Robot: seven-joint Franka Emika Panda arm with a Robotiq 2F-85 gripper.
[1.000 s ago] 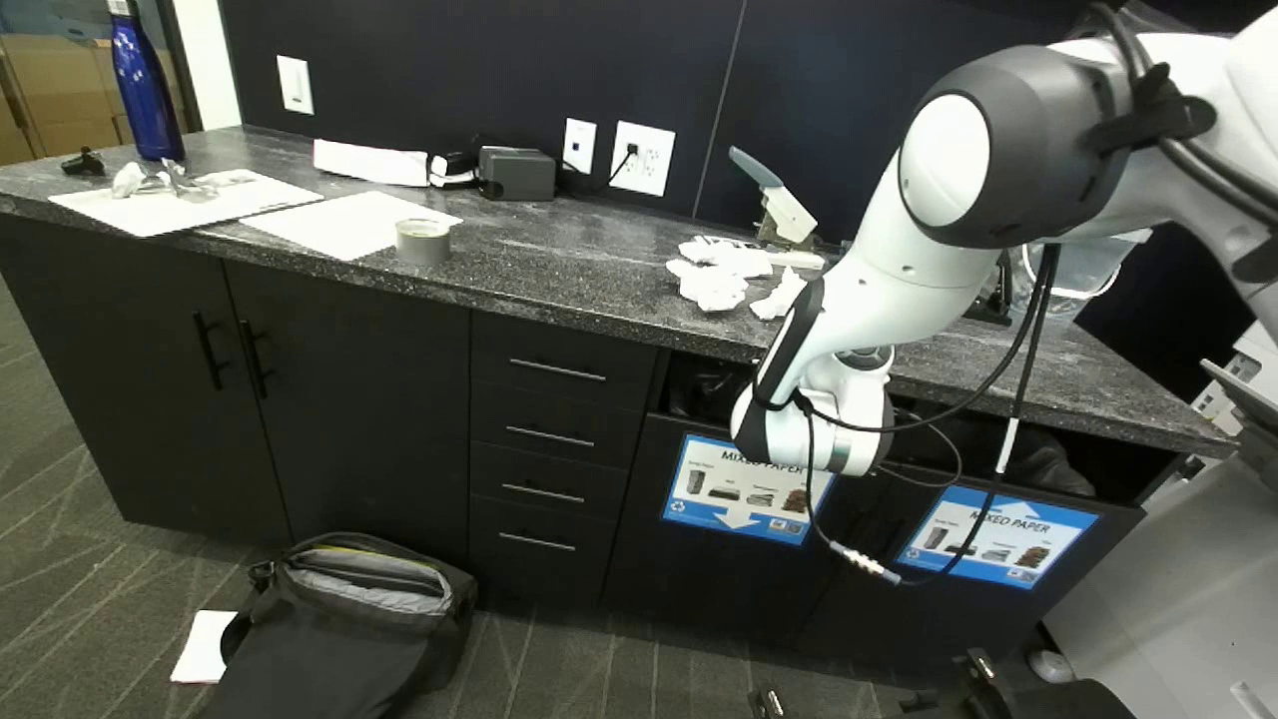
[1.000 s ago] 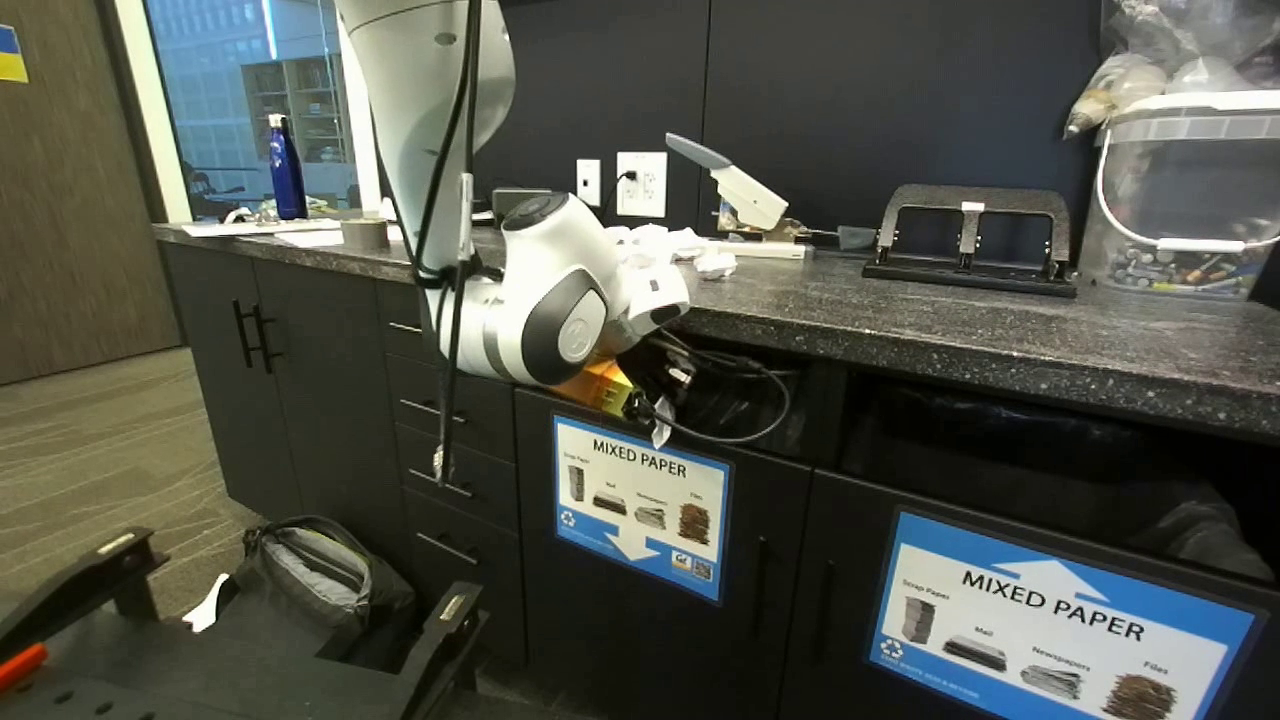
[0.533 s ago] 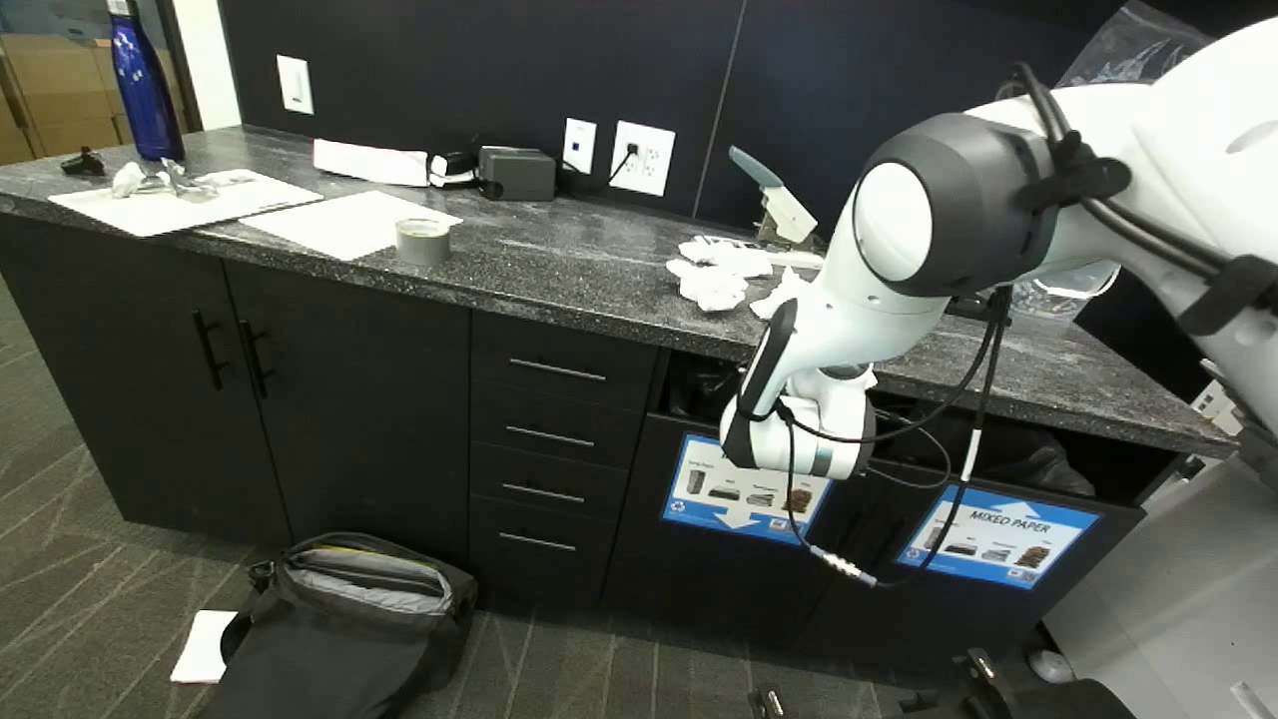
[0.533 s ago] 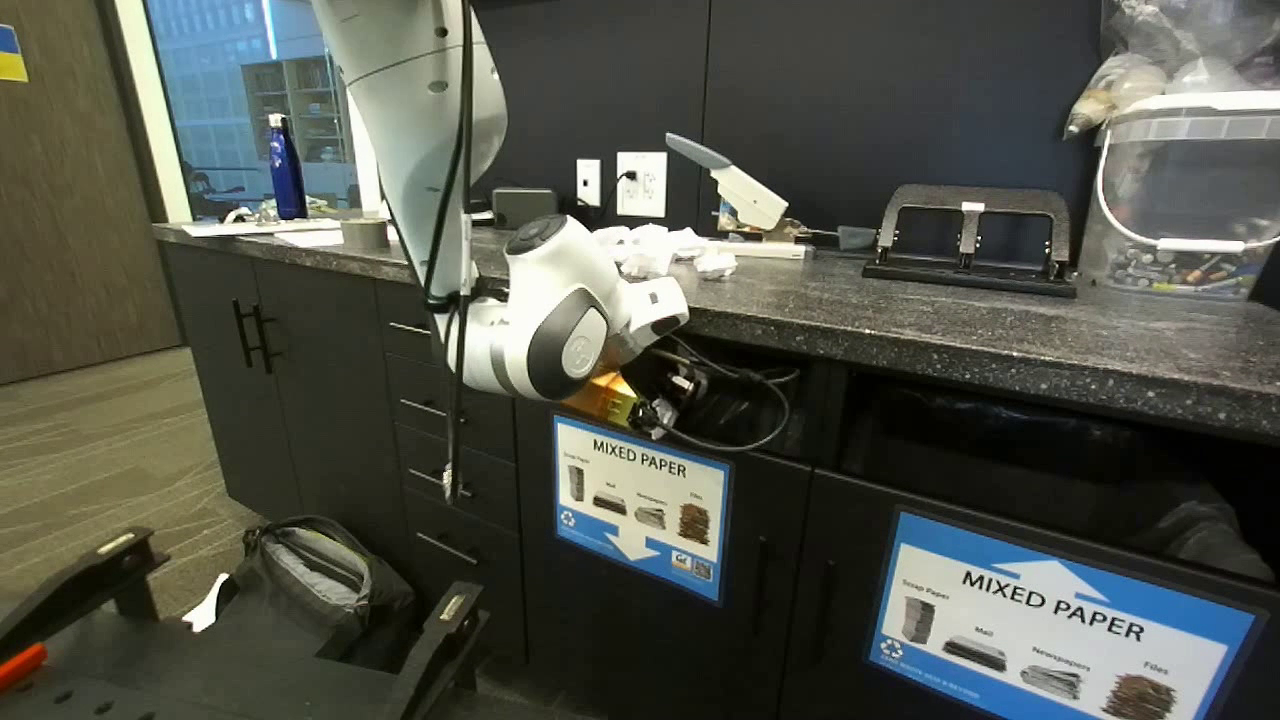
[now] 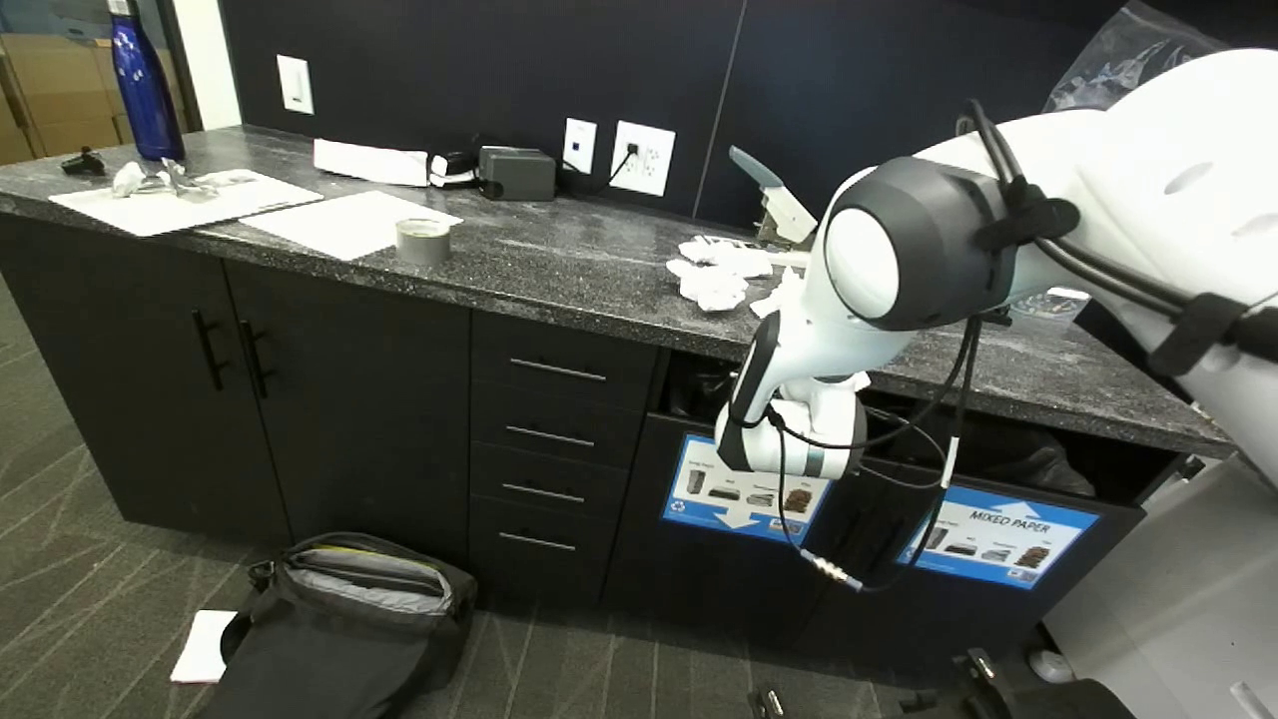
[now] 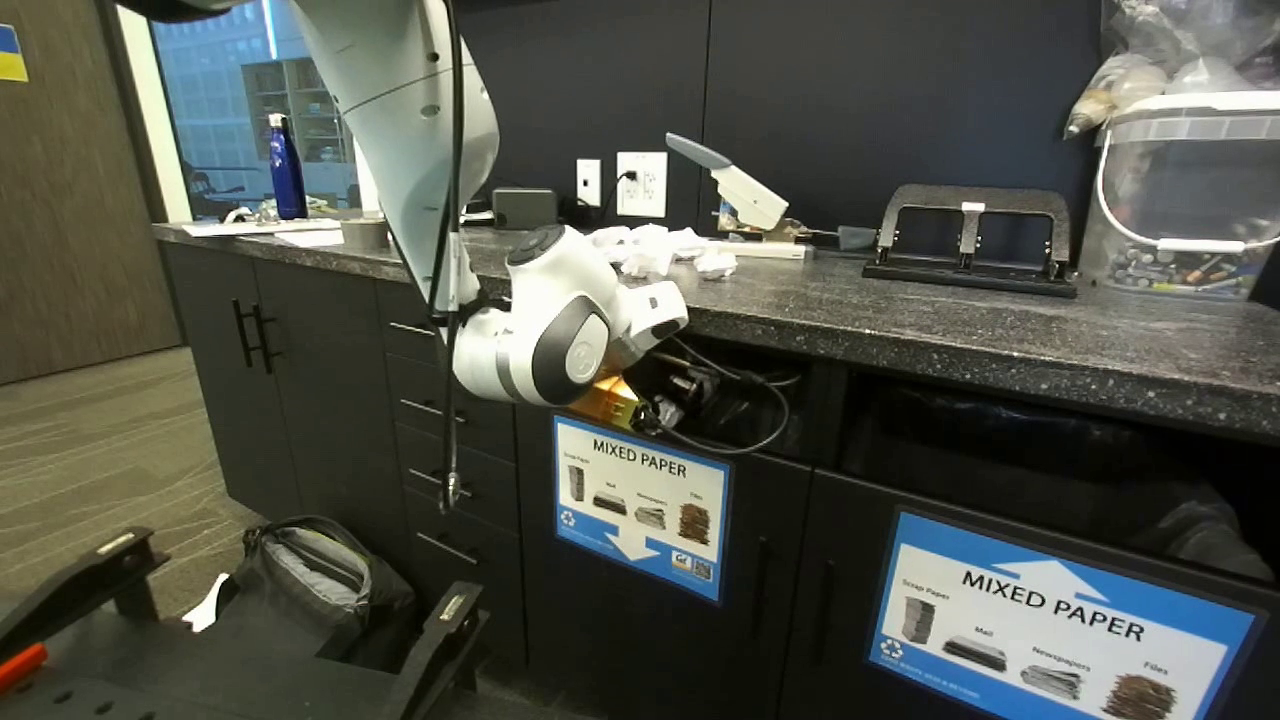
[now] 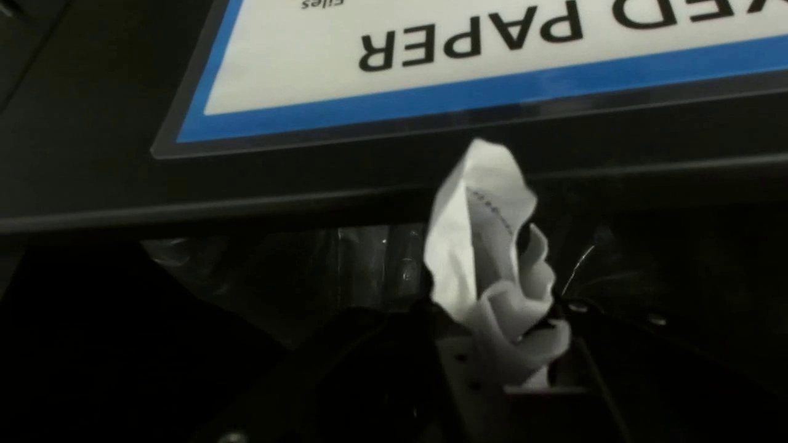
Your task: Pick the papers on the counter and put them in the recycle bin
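A crumpled white paper scrap (image 7: 492, 246) stands between the fingers of my gripper (image 7: 514, 344) in the wrist view, touched on both sides. In an exterior view the gripper (image 6: 662, 412) is tilted down at the opening of the recycle bin under the counter (image 6: 900, 320), just above its MIXED PAPER label (image 6: 640, 505). The bin's clear liner (image 7: 369, 258) shows dimly below the paper. More crumpled papers (image 6: 650, 250) lie on the counter behind the wrist, and also show in an exterior view (image 5: 711, 285). The arm hides the gripper in that view.
The counter edge overhangs the opening close above the hand. A second bin opening (image 6: 1020, 460) is beside it. A stapler (image 6: 740, 190), hole punch (image 6: 970, 240) and bucket (image 6: 1180, 200) stand on the counter. Flat sheets (image 5: 349, 222) and a tape roll (image 5: 422, 242) lie farther left.
The arm's elbow has come down and forward, and the wrist has dropped slightly, with the hand tilting at the bin opening. The scrap stays at the gripper; the papers on the counter have not moved.
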